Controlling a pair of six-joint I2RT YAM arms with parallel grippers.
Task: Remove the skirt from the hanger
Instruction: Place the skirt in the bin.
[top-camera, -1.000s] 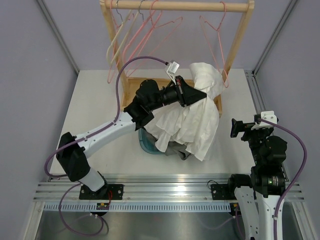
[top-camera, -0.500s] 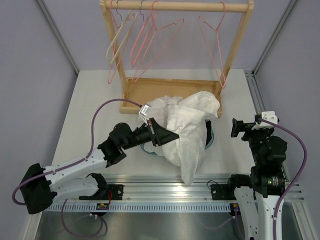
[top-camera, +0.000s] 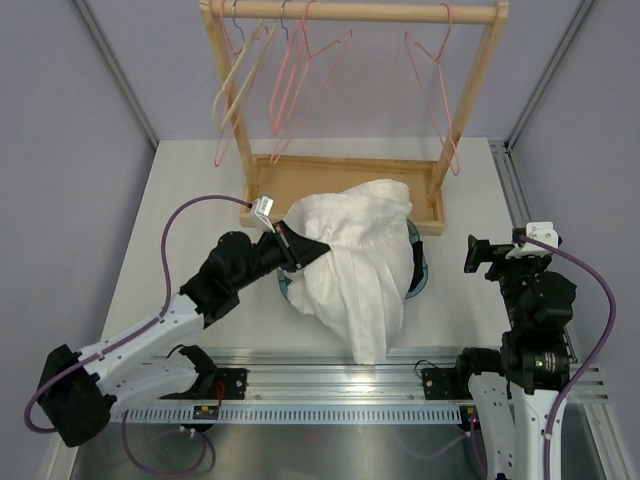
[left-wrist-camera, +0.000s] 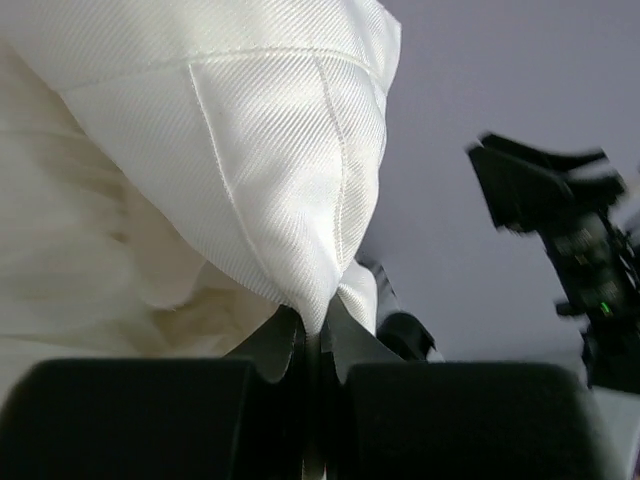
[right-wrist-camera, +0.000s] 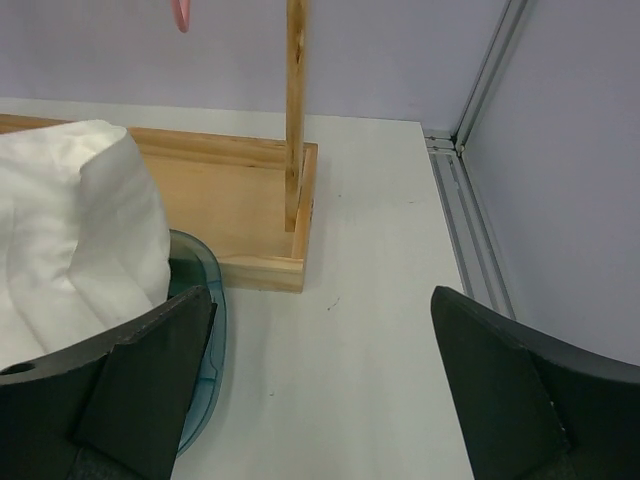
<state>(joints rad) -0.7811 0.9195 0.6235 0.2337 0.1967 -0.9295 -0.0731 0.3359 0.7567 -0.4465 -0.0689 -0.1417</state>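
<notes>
- Your left gripper (top-camera: 305, 248), jaws pinching the white cloth (top-camera: 355, 260), has pulled back from the rack (top-camera: 350, 12) (toward you).
- Cloth now covers the tub (right-wrist-camera: 200, 268); the skirt, glimpsed grey there earlier, is hidden.
- Your right gripper (right-wrist-camera: 322, 300) stays spread, empty.

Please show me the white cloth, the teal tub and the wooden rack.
white cloth (top-camera: 350, 255): top view, middle fold.
teal tub (right-wrist-camera: 198, 262): right wrist view, rim.
wooden rack (top-camera: 370, 12): top view, top bar.

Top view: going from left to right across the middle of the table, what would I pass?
Left hand → white garment → right hand
</notes>
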